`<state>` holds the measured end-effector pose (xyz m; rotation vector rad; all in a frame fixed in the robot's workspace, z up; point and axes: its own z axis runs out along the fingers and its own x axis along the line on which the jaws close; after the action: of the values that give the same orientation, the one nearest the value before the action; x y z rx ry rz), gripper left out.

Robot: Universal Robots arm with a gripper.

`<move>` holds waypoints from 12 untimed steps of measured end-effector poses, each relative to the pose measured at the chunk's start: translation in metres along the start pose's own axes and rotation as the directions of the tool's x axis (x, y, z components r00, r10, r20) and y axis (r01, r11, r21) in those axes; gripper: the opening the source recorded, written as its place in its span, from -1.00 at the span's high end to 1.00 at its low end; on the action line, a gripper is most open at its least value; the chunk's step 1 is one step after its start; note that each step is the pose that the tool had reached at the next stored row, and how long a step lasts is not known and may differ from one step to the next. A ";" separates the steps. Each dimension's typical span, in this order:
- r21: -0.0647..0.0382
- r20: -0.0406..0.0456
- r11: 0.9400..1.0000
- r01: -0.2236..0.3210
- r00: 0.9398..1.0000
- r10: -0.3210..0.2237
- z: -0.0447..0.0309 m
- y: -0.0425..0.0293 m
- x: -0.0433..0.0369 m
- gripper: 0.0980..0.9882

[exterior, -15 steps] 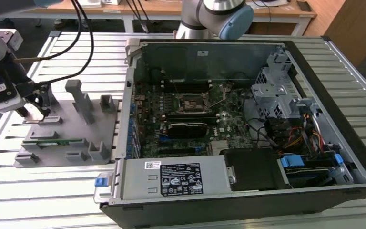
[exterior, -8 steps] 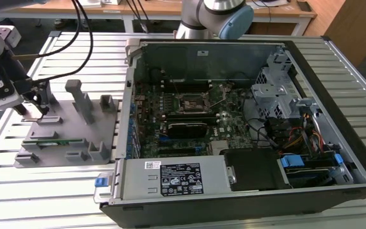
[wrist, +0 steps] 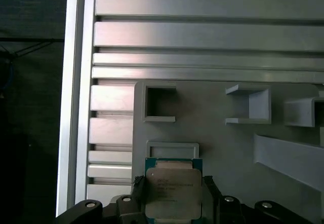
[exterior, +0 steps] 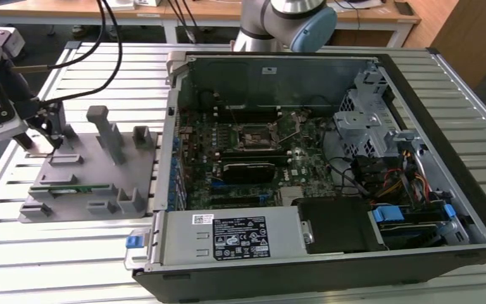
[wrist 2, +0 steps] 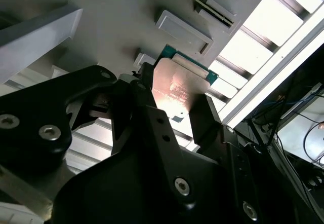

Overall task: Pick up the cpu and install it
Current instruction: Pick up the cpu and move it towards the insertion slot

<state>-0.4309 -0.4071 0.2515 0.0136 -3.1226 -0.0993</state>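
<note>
The cpu [wrist: 172,188] is a small square chip with a silvery top and a green edge. My gripper [wrist: 173,196] is shut on it, one black finger [wrist: 137,189] at each side. In the second wrist view the cpu [wrist 2: 178,88] shines between the same black fingers [wrist 2: 210,117], over the grey fixture plate [wrist 2: 111,11]. In the exterior view my gripper [exterior: 45,138] hangs at the far corner of the fixture plate [exterior: 83,174], on the exterior view's left. The black-framed socket [exterior: 255,136] sits mid-motherboard inside the open computer case [exterior: 328,259].
Tall grey posts [exterior: 108,133] and small holders rise from the fixture plate. A green memory stick [exterior: 70,188] lies in its front slot. A small square pocket [wrist: 172,150] lies just beyond the cpu. The case's metal wall [exterior: 171,145] stands between fixture and motherboard. The table is slatted aluminium [wrist: 202,36].
</note>
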 end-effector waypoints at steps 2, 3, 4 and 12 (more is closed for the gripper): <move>0.000 0.000 1.000 0.000 1.000 0.000 -0.0024 0.0003 0.0000 0.02; 0.000 0.000 1.000 0.000 1.000 0.000 -0.0037 0.0006 0.0001 0.02; 0.000 0.000 1.000 0.000 1.000 0.000 -0.0048 0.0008 0.0001 0.02; 0.000 0.000 1.000 -0.002 1.000 0.002 -0.0139 0.0029 0.0002 0.02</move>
<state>-0.4309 -0.4051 0.2655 0.0112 -3.1227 -0.0994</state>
